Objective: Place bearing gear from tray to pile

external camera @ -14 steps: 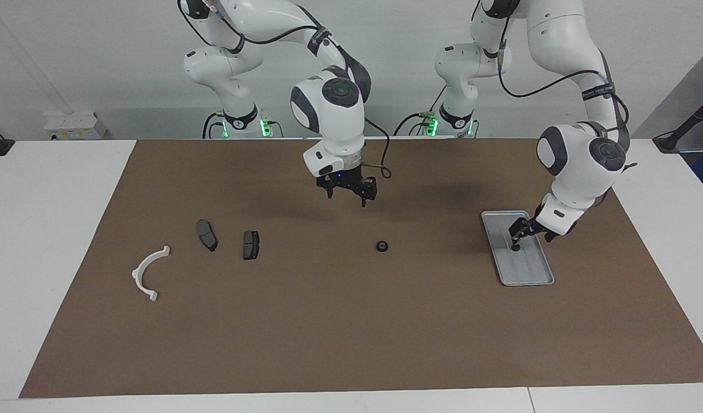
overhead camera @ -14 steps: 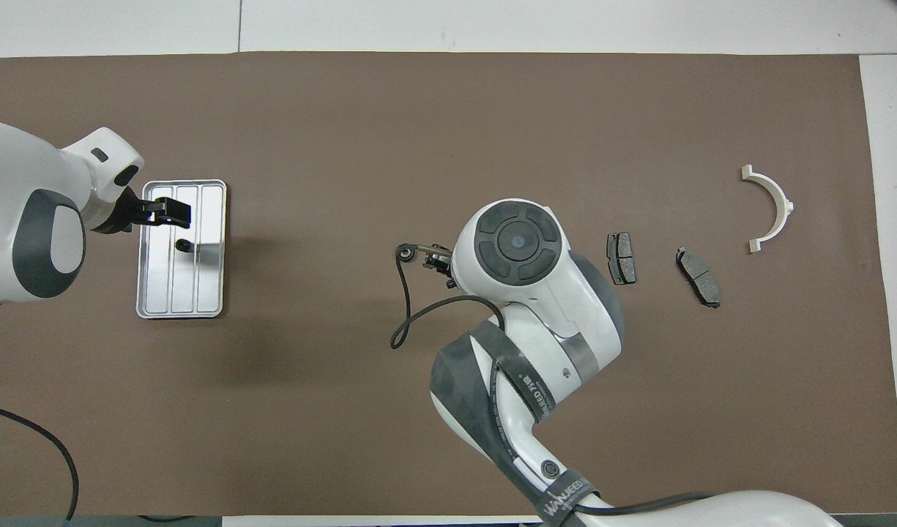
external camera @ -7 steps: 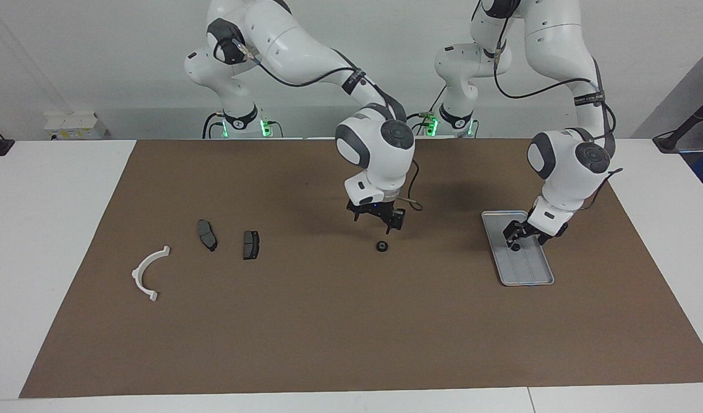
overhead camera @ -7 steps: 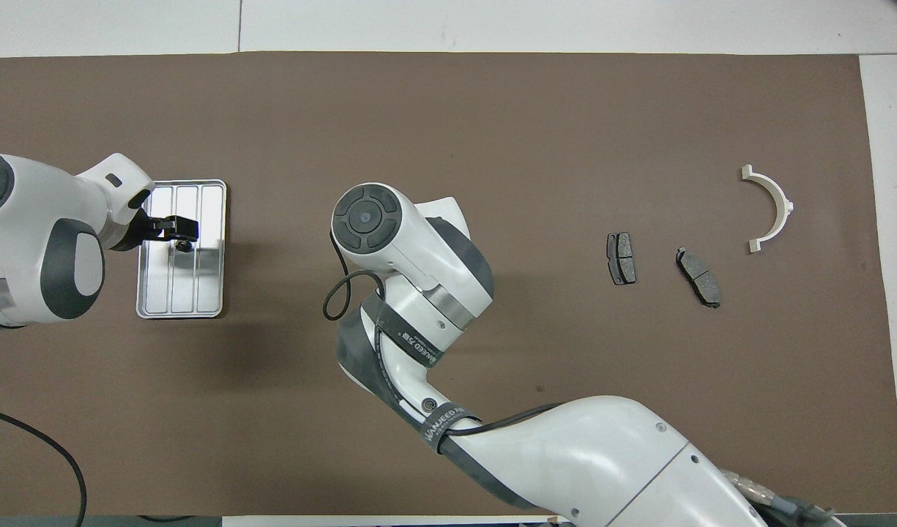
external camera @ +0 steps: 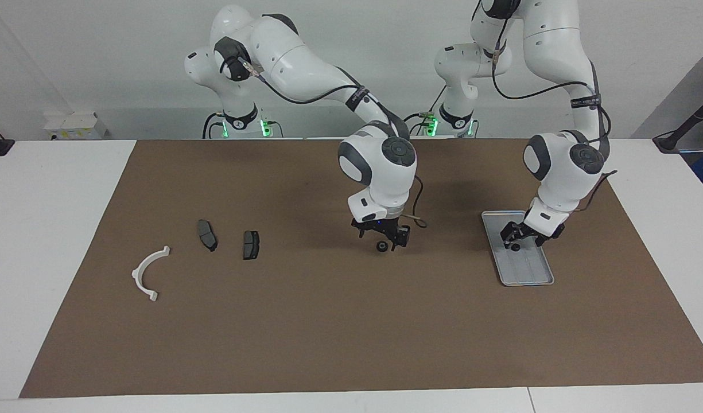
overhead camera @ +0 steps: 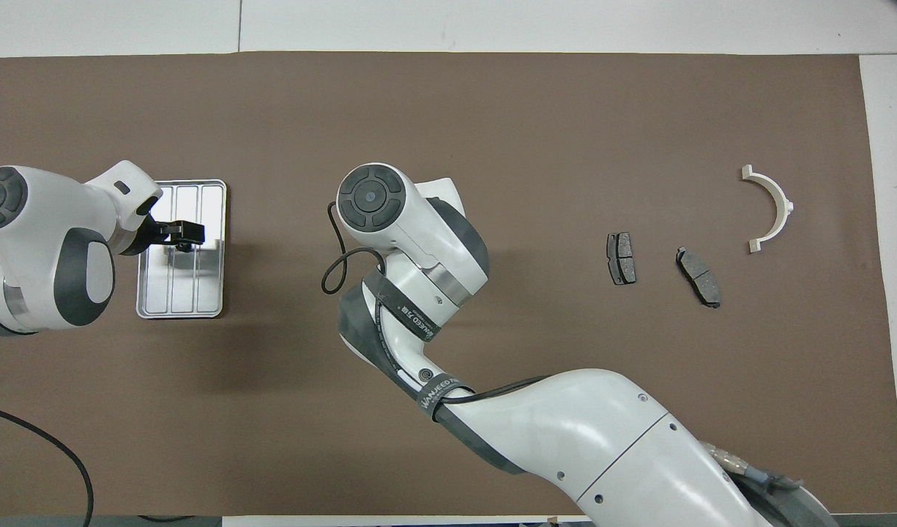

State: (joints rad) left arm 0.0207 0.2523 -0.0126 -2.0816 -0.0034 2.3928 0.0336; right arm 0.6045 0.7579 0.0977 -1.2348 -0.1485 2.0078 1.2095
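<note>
Brown mat (external camera: 328, 321) under everything. Silver-grey ridged metal tray (external camera: 535, 278) toward left arm's end; pile toward right arm's end: white half-ring plastic bracket (external camera: 146, 274), two dark grey brake-pad pieces (external camera: 207, 234) at bracket's 2 o'clock in facing view. Small black bearing gear (external camera: 381, 246) lies on mat mid-table, off tray, well apart from pile. Judgement: about halfway, carry remains. My right gripper (external camera: 387, 240) down over gear, fingers spread, nothing gripped. My left gripper (external camera: 522, 237) low over tray, fingers apart, second small dark part (external camera: 516, 248) beneath.
</note>
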